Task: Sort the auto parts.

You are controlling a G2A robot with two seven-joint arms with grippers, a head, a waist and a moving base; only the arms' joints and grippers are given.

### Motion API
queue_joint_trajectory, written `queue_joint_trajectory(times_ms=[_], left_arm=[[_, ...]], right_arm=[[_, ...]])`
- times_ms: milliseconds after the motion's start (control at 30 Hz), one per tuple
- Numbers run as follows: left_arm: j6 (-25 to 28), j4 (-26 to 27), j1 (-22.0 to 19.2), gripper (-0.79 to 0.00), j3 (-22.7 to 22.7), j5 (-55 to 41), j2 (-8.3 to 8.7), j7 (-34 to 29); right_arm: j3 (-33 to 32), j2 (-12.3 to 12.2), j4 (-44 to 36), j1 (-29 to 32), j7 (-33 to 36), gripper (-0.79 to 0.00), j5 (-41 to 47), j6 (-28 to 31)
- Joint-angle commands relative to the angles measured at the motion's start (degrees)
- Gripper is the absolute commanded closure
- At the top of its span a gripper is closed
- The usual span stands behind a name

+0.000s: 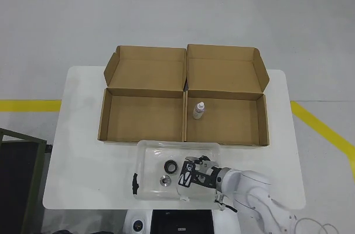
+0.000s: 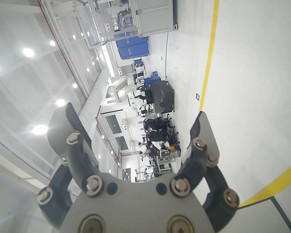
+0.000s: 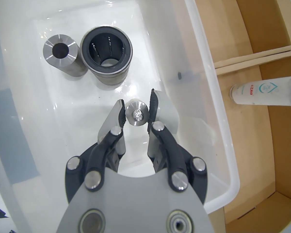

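A clear plastic bin (image 1: 143,146) sits at the table's front edge. Inside it, my right gripper (image 3: 137,103) is shut on a small silver metal cylinder (image 3: 137,115), one pad pressed against each side. In the top view that right gripper (image 1: 192,173) lies in the bin's right half. A black-lined linear bearing (image 3: 106,54) and a steel sleeve (image 3: 61,55) stand side by side a little farther into the bin. A white bottle (image 1: 198,110) stands in the right cardboard box (image 1: 236,126). My left gripper (image 2: 135,109) is open and holds nothing, facing the room away from the table.
Two open cardboard boxes stand side by side behind the bin, the left box (image 1: 141,120) with nothing in it, both with lids folded back. The bin's wall (image 3: 208,78) runs close beside my right gripper. A black clip (image 1: 135,182) sits on the bin's left end.
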State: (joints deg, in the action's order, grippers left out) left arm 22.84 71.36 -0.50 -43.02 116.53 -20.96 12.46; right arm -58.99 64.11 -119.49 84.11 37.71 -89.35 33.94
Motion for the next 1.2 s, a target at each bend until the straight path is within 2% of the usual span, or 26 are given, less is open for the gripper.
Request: queue_joint_trajectory(times_ms=[0, 633, 867, 1167], left_arm=[[0.0, 0.0, 0.0, -0.785, 0.0, 0.0, 0.00, 0.0], [0.0, 0.0, 0.0, -0.785, 0.0, 0.0, 0.00, 0.0], [0.0, 0.0, 0.0, -0.785, 0.0, 0.0, 0.00, 0.0], [0.0, 0.0, 0.0, -0.785, 0.0, 0.0, 0.00, 0.0]], right_arm=[[-0.8, -0.1, 0.1, 0.5, -2.4, 0.000, 1.8, 0.8], [-11.8, -2.0, -1.4, 6.0, -25.0, 0.000, 13.3, 7.1], [-13.5, -2.2, -1.0, 5.9, -31.0, 0.000, 18.0, 9.0], [-14.3, -2.0, 2.2, 5.0, -37.2, 0.000, 25.0, 8.0]])
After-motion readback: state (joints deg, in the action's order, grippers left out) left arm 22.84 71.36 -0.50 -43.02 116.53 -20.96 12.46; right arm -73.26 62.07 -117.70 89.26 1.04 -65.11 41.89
